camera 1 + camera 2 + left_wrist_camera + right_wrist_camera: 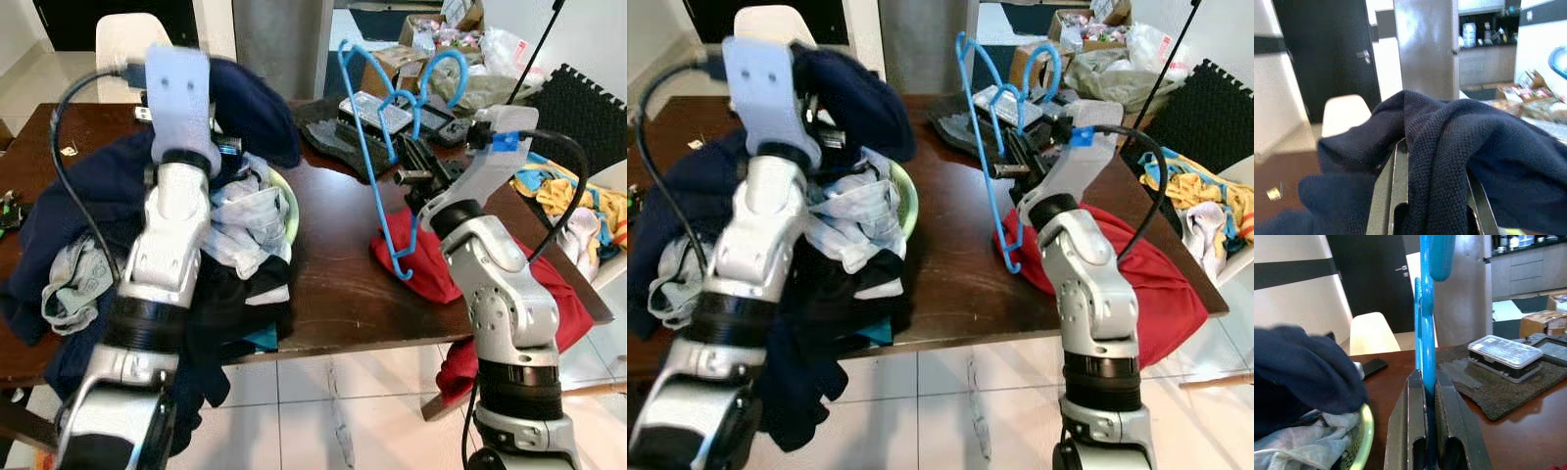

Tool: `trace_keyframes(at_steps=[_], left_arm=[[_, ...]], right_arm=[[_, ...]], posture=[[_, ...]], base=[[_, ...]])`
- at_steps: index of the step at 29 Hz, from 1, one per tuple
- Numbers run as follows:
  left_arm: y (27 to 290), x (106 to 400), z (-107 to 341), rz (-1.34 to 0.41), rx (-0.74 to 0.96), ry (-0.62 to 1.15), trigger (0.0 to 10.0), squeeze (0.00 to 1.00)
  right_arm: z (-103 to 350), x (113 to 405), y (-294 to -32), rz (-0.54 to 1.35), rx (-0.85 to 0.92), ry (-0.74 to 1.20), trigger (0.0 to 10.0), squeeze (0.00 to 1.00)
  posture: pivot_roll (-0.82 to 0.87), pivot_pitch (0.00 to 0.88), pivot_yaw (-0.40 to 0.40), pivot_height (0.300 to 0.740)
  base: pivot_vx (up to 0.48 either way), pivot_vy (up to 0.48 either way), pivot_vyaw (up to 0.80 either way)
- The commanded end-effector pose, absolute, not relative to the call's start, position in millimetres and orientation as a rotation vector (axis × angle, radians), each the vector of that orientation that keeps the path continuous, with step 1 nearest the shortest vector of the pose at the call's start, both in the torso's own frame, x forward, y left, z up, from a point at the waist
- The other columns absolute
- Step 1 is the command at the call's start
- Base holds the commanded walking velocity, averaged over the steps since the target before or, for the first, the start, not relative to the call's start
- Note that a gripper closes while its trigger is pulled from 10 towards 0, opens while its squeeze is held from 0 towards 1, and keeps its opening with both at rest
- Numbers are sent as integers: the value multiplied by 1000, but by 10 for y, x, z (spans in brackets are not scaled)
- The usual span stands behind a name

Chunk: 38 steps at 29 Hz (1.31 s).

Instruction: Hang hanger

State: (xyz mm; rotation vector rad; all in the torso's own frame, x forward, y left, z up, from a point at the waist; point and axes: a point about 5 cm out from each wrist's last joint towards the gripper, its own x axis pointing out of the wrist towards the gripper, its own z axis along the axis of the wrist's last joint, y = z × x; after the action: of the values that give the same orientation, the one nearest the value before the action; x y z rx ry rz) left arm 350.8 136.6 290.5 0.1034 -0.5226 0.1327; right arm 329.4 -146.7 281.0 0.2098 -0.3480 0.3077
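A blue plastic hanger (377,147) stands upright above the right part of the brown table (343,284), hook at the top. My right gripper (1425,382) is shut on its lower frame. A dark navy garment (250,103) is lifted over the laundry pile at the left. It hangs over the fingers of my left gripper (1427,166), which is shut on it. The raised left arm (171,225) covers much of the pile.
A green basket (289,206) under the heaped clothes, a red garment (431,264) at the table's right edge, a grey mat with black cases (377,117) at the back, a white chair (127,34) behind the table, more clothes on the floor at the right.
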Motion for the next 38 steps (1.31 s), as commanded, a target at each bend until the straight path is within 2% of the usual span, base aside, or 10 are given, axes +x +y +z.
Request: trace_keyframes(at_steps=[1, 4, 12, 15, 19, 22, 30, 36, 37, 38], left_arm=[[1322, 3464, 2885, 122, 74, -514, 0, 0], [1313, 3450, 2831, 121, 53, -492, 0, 0], [2160, 3364, 2982, 450, 119, -526, 0, 0], [2160, 3364, 2982, 450, 119, -526, 0, 0], [2564, 2988, 2876, 580, 239, -476, 0, 0], [2604, 2911, 2842, 596, 247, -457, 0, 0], [1587, 2867, 2465, 142, 12, -313, 0, 0], [1268, 2922, 2383, 8, -98, -239, 0, 0], [1168, 2956, 2350, -33, -137, -198, 392, 0], [1033, 2987, 2307, -89, -180, -130, 4549, 0]], right_arm=[[2790, 3284, -1452, 319, 212, -344, 10000, 0], [2788, 3285, -1448, 322, 213, -343, 10000, 0], [2783, 3278, -1434, 328, 222, -345, 10000, 0], [2783, 3278, -1434, 328, 222, -345, 10000, 0], [2778, 3283, -1436, 333, 231, -345, 10000, 0], [2779, 3286, -1431, 336, 234, -345, 10000, 0], [2785, 3316, -1391, 350, 238, -344, 10000, 0], [2782, 3307, -1402, 343, 238, -345, 10000, 0], [2782, 3301, -1415, 337, 236, -346, 10000, 0], [2788, 3293, -1435, 329, 232, -349, 10000, 0]], posture=[[90, 154, -30, 740], [92, 153, -31, 740], [96, 159, -26, 740], [96, 159, -26, 740], [122, 169, -26, 740], [122, 169, -26, 740], [132, 176, -25, 740], [122, 173, -19, 740], [114, 173, -15, 740], [114, 173, -15, 740]], base=[[0, 0, 0], [0, 0, 0], [0, 0, 0], [0, 0, 0], [0, 0, 0], [0, 0, 0], [0, 0, 0], [0, 0, 0], [0, 0, 0], [0, 0, 0]])
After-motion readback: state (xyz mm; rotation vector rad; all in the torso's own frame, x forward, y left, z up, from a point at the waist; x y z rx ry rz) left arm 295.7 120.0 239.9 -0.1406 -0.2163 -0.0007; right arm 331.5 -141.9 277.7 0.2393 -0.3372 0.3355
